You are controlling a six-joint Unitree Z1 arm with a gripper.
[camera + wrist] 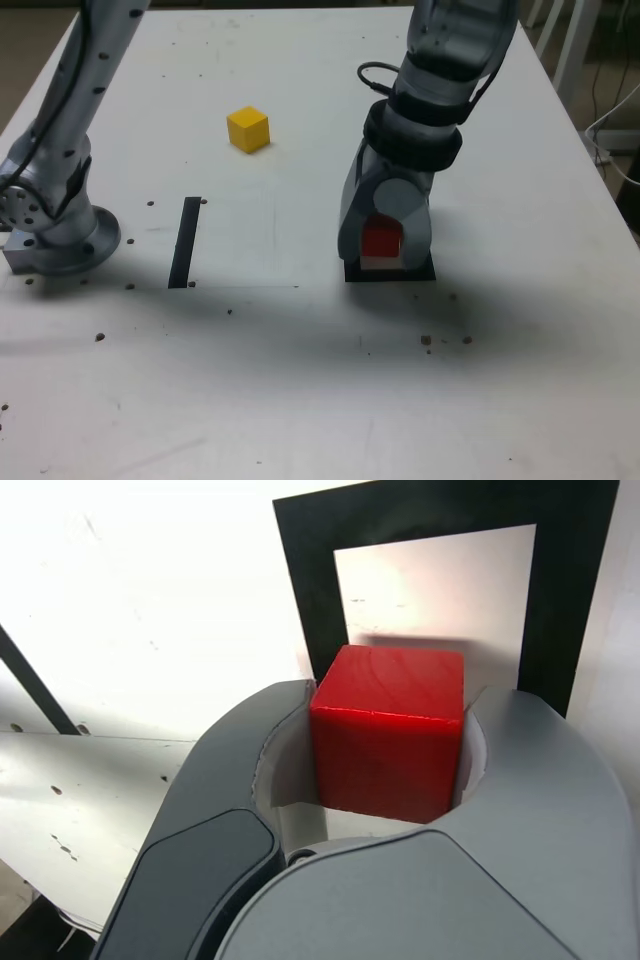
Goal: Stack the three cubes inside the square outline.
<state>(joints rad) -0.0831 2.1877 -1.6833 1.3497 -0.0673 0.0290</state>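
— What's the arm (440, 60) made of?
— Smooth grey shells, a black collar, a thin black cable looped beside it
— And the gripper (390, 810)?
— Grey, rounded jaws with darker panels

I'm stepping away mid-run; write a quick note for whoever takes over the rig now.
Claw: shut on the red cube, held low over the square outline; whether it rests on the table yet cannot be told.
Yellow cube: loose on the table, far side, towards the exterior view's left.
Green cube: not in either view.
Done: red picked up and brought to the outline.
Left: release red, then stack the others.
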